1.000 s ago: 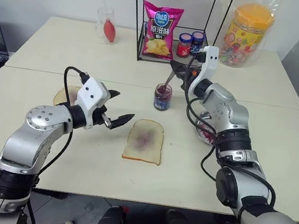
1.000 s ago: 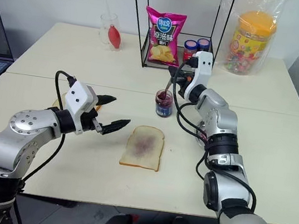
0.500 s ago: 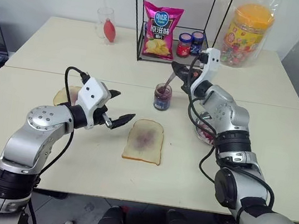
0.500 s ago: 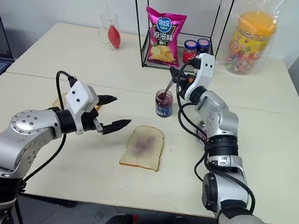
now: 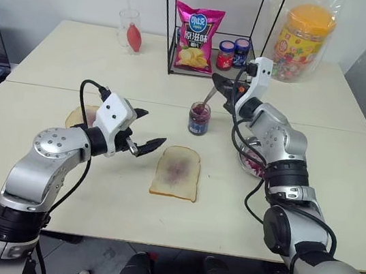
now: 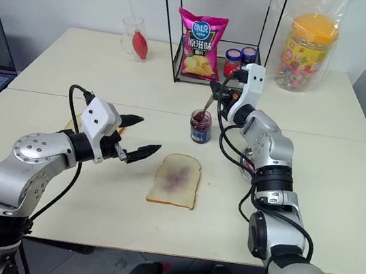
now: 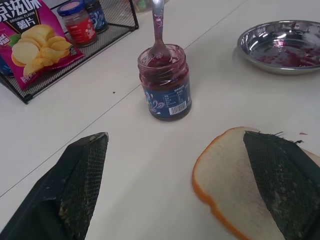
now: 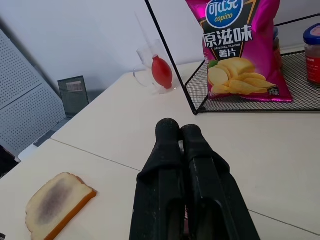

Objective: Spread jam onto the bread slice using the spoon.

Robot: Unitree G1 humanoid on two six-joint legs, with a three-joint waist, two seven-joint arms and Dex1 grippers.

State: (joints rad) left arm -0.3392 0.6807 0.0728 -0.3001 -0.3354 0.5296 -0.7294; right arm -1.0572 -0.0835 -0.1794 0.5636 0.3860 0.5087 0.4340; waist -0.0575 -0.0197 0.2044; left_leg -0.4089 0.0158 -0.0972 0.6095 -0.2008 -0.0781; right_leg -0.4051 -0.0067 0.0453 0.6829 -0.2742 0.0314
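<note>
The jam (image 5: pixel 199 119) is a small glass jar with a dark blue label, standing open at mid-table. The spoon (image 7: pixel 158 30) stands with its bowl in the jar, its handle rising toward my right gripper (image 5: pixel 219 86), which is shut on the handle's top just above and behind the jar. The bread slice (image 5: pixel 177 172) lies flat in front of the jar, with a faint purple smear in its middle. To the left of the slice my left gripper (image 5: pixel 148 128) hovers open, holding nothing and pointing toward the jar.
A browner slice (image 5: pixel 79 116) lies behind my left arm. A metal bowl (image 5: pixel 251 162) with jam smears sits right of the jar. At the back stand a wire rack (image 5: pixel 172 70) with a chips bag and two small jars, a candy tub (image 5: pixel 304 41) and a glass (image 5: pixel 130 29).
</note>
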